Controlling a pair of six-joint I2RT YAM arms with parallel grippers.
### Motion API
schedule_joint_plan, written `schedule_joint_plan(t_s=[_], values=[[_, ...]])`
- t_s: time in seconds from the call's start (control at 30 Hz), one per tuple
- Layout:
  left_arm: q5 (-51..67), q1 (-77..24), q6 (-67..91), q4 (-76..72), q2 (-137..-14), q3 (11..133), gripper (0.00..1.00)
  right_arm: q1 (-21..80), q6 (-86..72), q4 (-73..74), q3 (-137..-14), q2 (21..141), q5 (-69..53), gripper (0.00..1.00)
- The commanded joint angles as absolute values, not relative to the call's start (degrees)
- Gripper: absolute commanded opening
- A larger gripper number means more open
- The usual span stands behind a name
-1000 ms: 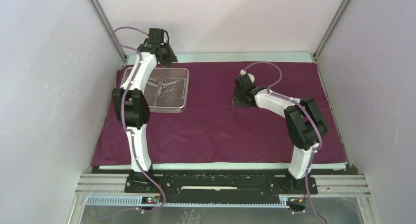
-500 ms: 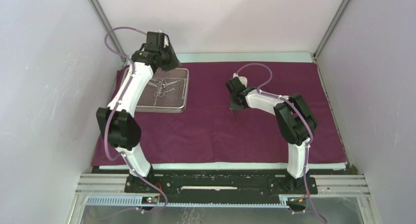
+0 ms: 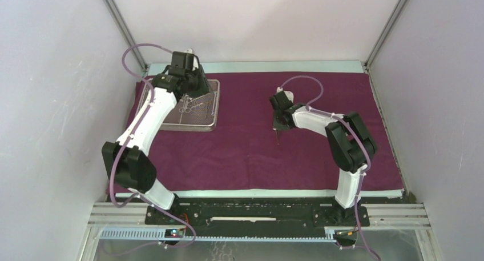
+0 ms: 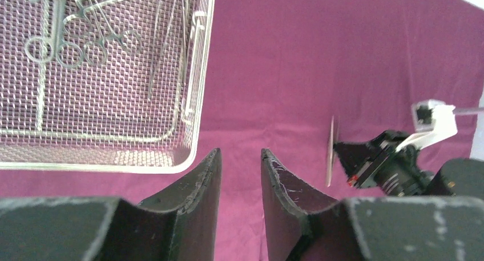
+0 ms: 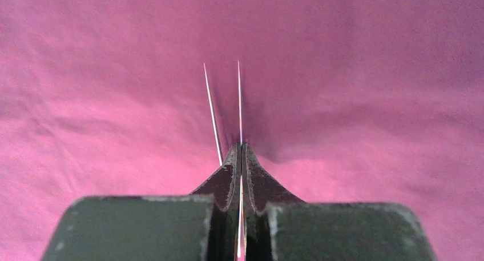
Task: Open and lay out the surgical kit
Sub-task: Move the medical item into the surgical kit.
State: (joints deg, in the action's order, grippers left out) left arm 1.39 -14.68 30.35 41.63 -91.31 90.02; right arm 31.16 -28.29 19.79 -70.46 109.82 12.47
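Tweezers [image 4: 330, 151], one pair in right end effector [image 5: 240, 155], one tray [image 4: 114, 112]

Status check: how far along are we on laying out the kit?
Done: the maroon cloth wrap lies spread flat, with the wire-mesh tray on its far left corner. In hand: the right gripper is shut on the tweezers over the cloth's middle. Left: the ring-handled instruments lie in the tray; the left gripper hangs open and empty by its rim. No instrument lies on the cloth yet.
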Motion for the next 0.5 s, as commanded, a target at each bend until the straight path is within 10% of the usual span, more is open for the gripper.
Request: schedule_joint_plan(t_s=[0.0,0.47], values=[[1.33,-17.06,29.30,39.99,-84.77,85.06,0.36,27.96,-22.79,22.33,-66.61,102.48,12.62,0.00],[5.01,-21.12,30.30,35.91,-74.85,73.23,0.37,15.10,-14.30,26.48,-57.52,90.96,11.29,0.00]])
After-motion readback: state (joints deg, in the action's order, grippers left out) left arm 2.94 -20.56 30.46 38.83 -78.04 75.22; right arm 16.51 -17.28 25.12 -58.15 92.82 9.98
